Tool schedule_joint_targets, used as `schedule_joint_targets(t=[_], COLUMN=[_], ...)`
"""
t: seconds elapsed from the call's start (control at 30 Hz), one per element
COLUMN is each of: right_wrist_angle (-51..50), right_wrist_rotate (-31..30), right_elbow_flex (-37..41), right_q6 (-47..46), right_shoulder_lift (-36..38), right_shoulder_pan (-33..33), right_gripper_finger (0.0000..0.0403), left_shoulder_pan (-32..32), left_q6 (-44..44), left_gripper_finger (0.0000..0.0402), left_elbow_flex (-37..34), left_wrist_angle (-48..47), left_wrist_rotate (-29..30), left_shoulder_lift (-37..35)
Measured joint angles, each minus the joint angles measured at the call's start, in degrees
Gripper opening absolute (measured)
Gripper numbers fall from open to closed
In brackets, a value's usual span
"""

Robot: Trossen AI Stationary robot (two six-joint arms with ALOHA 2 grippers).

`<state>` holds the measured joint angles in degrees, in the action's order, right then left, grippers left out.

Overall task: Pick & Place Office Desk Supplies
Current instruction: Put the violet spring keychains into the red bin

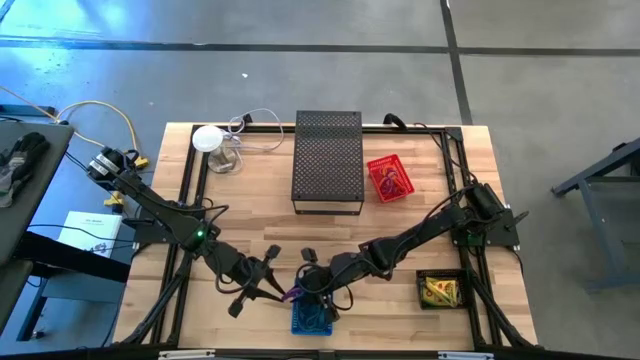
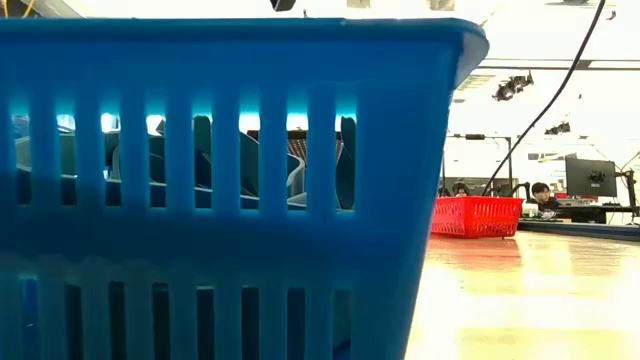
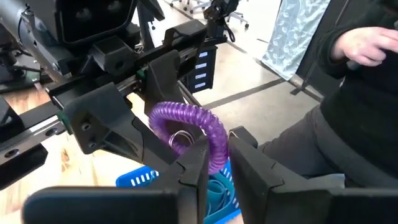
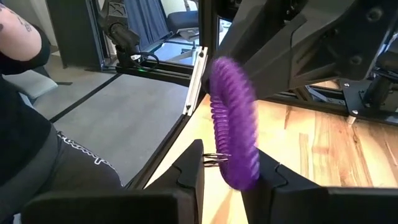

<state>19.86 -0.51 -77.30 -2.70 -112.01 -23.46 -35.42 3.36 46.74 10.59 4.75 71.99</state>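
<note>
A purple coiled loop [image 1: 293,294] with a small metal ring [image 3: 180,138] hangs between my two grippers, just above the blue basket [image 1: 312,318] at the table's near edge. My left gripper [image 3: 219,163] comes from the left and is shut on the loop. My right gripper [image 4: 230,171] comes from the right and is closing on the same loop [image 4: 235,118]. The basket [image 2: 230,180] fills the low view and hides both grippers there. Teal loops [image 3: 217,190] lie in it. My left gripper pinches one side of the purple loop's coil [image 3: 216,152] between its two fingers. The loop stands out beyond the fingertips, clear of the basket below. My right gripper has the loop's other side [image 4: 241,163] between its two fingers, beside the metal ring [image 4: 214,158]. The loop rises on edge above the fingertips, lifted clear of the table.
A tall black mesh box [image 1: 328,160] stands at the far middle, with a red basket [image 1: 388,178] to its right. A black tray with yellow items [image 1: 440,290] is near right. A white round object with a cable [image 1: 207,138] is far left. A person [image 3: 348,112] sits past the near edge.
</note>
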Motion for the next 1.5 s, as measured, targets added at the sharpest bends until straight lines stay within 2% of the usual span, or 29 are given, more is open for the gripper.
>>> schedule_joint_targets(t=[0.23, 0.4, 0.63, 0.83, 1.17, 1.4, 1.5], right_wrist_angle=[0.00, -1.23, -8.18, -16.75, -32.22, -47.83, -62.93], right_wrist_rotate=[0.00, -0.15, -9.25, -21.56, -37.97, -45.73, -47.52], right_elbow_flex=[0.00, -0.02, -0.02, -0.02, -0.03, -0.06, -0.02], right_q6=[0.00, 0.00, -0.45, -1.26, -13.18, -28.23, -41.32], right_shoulder_lift=[0.00, 0.00, 0.00, 0.23, 0.65, 5.50, 8.90], right_shoulder_pan=[0.00, 0.00, -1.00, -3.69, -7.35, -8.48, -8.80], right_gripper_finger=[0.0060, 0.0060, 0.0049, 0.0049, 0.0049, 0.0049, 0.0049], left_shoulder_pan=[0.00, 0.00, -0.30, -2.48, -3.91, -3.91, -3.91], left_q6=[1.45, 1.49, 0.44, 1.43, 1.50, 2.82, 4.08], left_gripper_finger=[0.0125, 0.0180, 0.0230, 0.0237, 0.0237, 0.0237, 0.0238], left_elbow_flex=[0.00, 0.00, -0.02, -0.02, -0.02, -0.02, -0.02], left_wrist_angle=[0.07, 0.22, 0.22, 0.63, 0.63, 0.63, 0.62], left_wrist_rotate=[0.17, 3.83, 5.05, 5.07, 5.09, 4.05, 3.94], left_shoulder_lift=[0.00, 0.02, 0.02, 0.02, 0.04, 0.04, 0.04])
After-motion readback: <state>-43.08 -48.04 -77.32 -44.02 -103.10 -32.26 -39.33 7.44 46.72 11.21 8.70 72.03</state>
